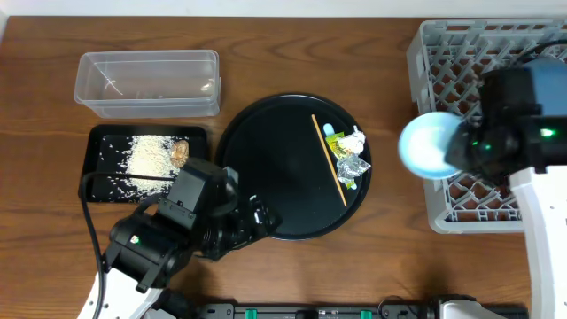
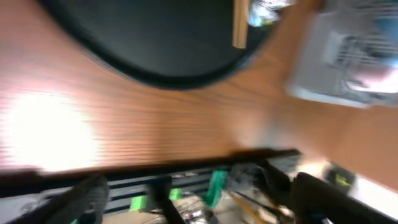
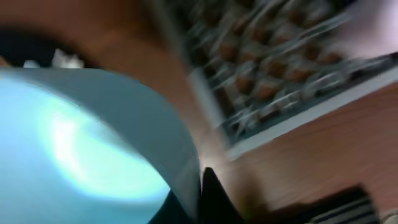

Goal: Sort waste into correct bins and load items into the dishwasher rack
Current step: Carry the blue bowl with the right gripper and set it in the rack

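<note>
We see the light blue bowl (image 1: 428, 146) at the right of the table, held up at the left rim of the dishwasher rack (image 1: 483, 199), between that rack and the round black tray (image 1: 266, 151). The right gripper (image 1: 454, 151) is pressed together on the bowl's right edge. In the right wrist view the bowl fills the lower left, with one dark finger (image 3: 214, 199) against its rim and the blurred grey grid of the rack beyond.

The rack is a large grey crate with an open lattice of holes, filling the top right corner.

On the round tray's right half lies a thin stick (image 1: 329, 159), running diagonally. Just beside it sit crumpled yellow-green and silver foil wrappers (image 1: 347, 161) and a small white tissue wad (image 1: 357, 138).

Left of the round tray is a shallow black rectangular tray (image 1: 106, 182) holding loose white rice (image 1: 146, 158) and a brownish food lump (image 1: 180, 152). Above it stands a clear plastic tub (image 1: 146, 81).

The left gripper (image 1: 261, 220) hangs over the lower left rim of the round tray. In the blurred left wrist view its dark fingers (image 2: 87, 196) sit far apart at the bottom corners, spread with nothing between them.
</note>
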Controlling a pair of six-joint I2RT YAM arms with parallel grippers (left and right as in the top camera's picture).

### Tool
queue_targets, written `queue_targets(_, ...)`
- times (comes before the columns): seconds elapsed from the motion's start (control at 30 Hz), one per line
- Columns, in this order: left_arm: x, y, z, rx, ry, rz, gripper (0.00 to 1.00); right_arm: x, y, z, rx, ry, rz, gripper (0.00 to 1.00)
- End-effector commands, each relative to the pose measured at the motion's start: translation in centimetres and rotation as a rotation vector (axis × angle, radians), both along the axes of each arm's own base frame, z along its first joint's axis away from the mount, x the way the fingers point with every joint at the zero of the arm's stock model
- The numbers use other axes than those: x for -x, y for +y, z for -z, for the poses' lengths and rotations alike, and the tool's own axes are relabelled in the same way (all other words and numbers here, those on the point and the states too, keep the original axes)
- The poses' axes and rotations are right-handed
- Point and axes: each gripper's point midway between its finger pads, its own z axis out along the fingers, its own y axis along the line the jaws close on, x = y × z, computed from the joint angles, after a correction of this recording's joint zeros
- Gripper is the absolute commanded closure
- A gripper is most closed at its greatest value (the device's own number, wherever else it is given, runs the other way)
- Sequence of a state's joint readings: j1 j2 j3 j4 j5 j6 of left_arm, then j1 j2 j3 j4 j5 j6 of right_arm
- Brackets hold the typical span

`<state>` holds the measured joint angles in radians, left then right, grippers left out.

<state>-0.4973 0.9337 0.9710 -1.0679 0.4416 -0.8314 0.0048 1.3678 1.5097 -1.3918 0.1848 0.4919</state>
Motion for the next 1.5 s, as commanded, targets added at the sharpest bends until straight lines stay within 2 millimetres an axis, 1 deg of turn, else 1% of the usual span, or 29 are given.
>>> queue_targets(0.0,-0.9,3.3,1.5,-0.189,-0.036,-0.072,0.02,-0.4,-5.1,-3.5,0.202,-0.089,0.132,0.92)
queue_targets(0.07,-0.5,4.3,2.0,-0.244,-0.016,-0.083,0.02,-0.6,-7.0,-4.6,0.266,-0.127,0.192,0.91)
queue_targets(0.13,-0.1,4.8,2.3,-0.274,0.003,-0.086,0.02,-0.7,-8.8,-5.4,0.324,-0.157,0.251,0.92)
queue_targets(0.23,0.1,4.9,2.4,-0.278,0.012,-0.085,0.02,-1.1,-10.5,-5.7,0.344,-0.179,0.305,0.96)
queue_targets(0.27,0.2,4.9,2.4,-0.279,0.012,-0.085,0.02,-1.4,-10.8,-5.7,0.344,-0.184,0.316,0.98)
queue_targets(0.33,0.1,4.9,2.4,-0.279,0.011,-0.085,0.02,-2.0,-11.3,-5.3,0.335,-0.19,0.329,0.99)
queue_targets(0.43,0.1,4.9,2.4,-0.278,0.012,-0.085,0.02,-3.1,-10.8,-3.9,0.276,-0.169,0.308,0.97)
queue_targets(0.53,0.1,4.9,2.4,-0.279,0.011,-0.085,0.02,-4.1,-10.0,-2.2,0.22,-0.128,0.271,0.89)
queue_targets(0.6,0.1,4.9,2.4,-0.278,0.012,-0.085,0.02,-4.7,-9.3,-1.1,0.186,-0.098,0.225,0.8)
queue_targets(0.63,0.1,4.9,2.4,-0.279,0.011,-0.085,0.02,-4.9,-9.0,-0.6,0.165,-0.085,0.203,0.74)
queue_targets(0.7,0.1,4.9,2.4,-0.278,0.012,-0.085,0.02,-5.2,-8.3,0.1,0.126,-0.066,0.174,0.67)
queue_targets(0.83,0.1,4.9,2.4,-0.279,0.012,-0.085,0.02,-4.9,-6.7,1.0,0.041,-0.036,0.141,0.46)
queue_targets(0.93,0.1,4.9,2.4,-0.279,0.011,-0.085,0.02,-4.7,-6.0,1.2,0.008,-0.02,0.109,0.37)
queue_targets(0.97,0.1,4.9,2.4,-0.279,0.011,-0.085,0.02,-4.6,-5.6,1.3,-0.007,-0.014,0.087,0.36)
queue_targets(1.03,0.1,4.9,2.4,-0.278,0.012,-0.085,0.02,-4.4,-4.5,1.5,-0.06,-0.001,0.054,0.42)
queue_targets(1.1,0.1,4.9,2.4,-0.278,0.012,-0.085,0.02,-4.3,-2.5,1.7,-0.149,0.009,-0.02,0.42)
queue_targets(1.17,0.1,4.9,2.4,-0.278,0.012,-0.085,0.02,-4.3,0.3,1.6,-0.261,0.004,-0.133,0.4)
queue_targets(1.2,0.1,4.9,2.4,-0.279,0.011,-0.085,0.02,-4.3,2.4,1.3,-0.344,-0.006,-0.229,0.38)
queue_targets(1.23,0.1,4.9,2.4,-0.279,0.012,-0.085,0.02,-4.3,4.1,0.9,-0.406,-0.017,-0.307,0.36)
queue_targets(1.27,0.1,4.9,2.4,-0.279,0.012,-0.085,0.02,-4.0,6.1,0.5,-0.473,-0.027,-0.392,0.3)
queue_targets(1.33,0.1,4.9,2.4,-0.278,0.012,-0.085,0.02,-3.3,9.3,-0.1,-0.565,-0.024,-0.499,0.01)
queue_targets(1.4,0.1,4.9,2.4,-0.278,0.012,-0.085,0.02,-2.9,10.6,0.0,-0.562,-0.008,-0.538,0.01)
queue_targets(1.47,0.1,4.9,2.4,-0.278,0.011,-0.085,0.02,-2.7,12.2,0.4,-0.545,0.005,-0.595,0.01)
